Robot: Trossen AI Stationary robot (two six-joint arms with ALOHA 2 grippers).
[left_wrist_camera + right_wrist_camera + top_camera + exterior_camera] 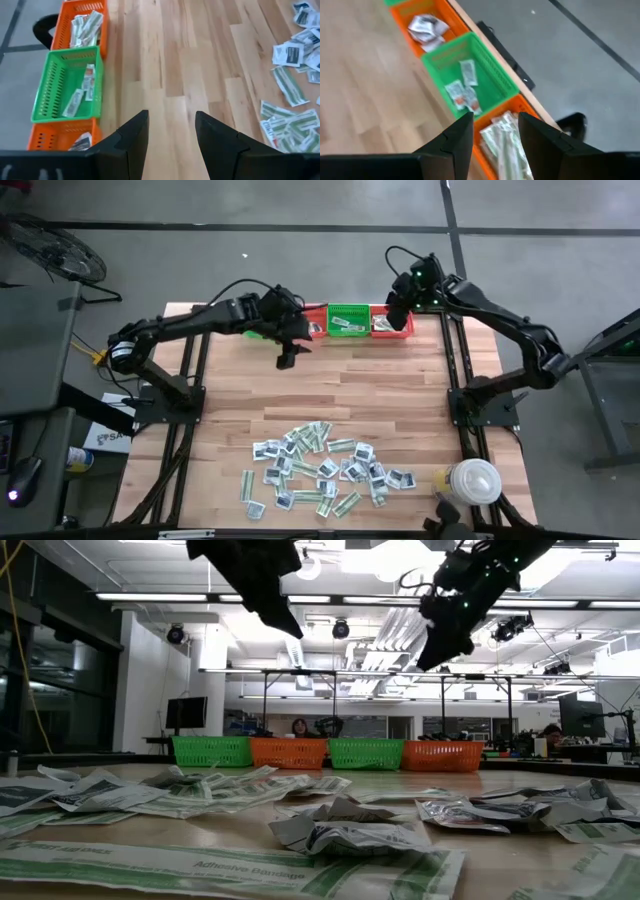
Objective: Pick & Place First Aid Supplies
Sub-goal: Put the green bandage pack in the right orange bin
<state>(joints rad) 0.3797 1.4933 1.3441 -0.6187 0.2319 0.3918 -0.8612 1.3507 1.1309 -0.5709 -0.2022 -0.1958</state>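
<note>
Both wrist views show released, empty claws — left claw [170,137] over bare table, right claw [495,135] over a basket.

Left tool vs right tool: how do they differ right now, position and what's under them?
The left tool hangs over bare table, just short of the basket row; the right tool hangs directly over an orange basket holding pale strip packets. The left tool has come nearer the packet pile; the right tool sits at the far edge. Shared: both tools are open, empty, and raised off the table.
</note>
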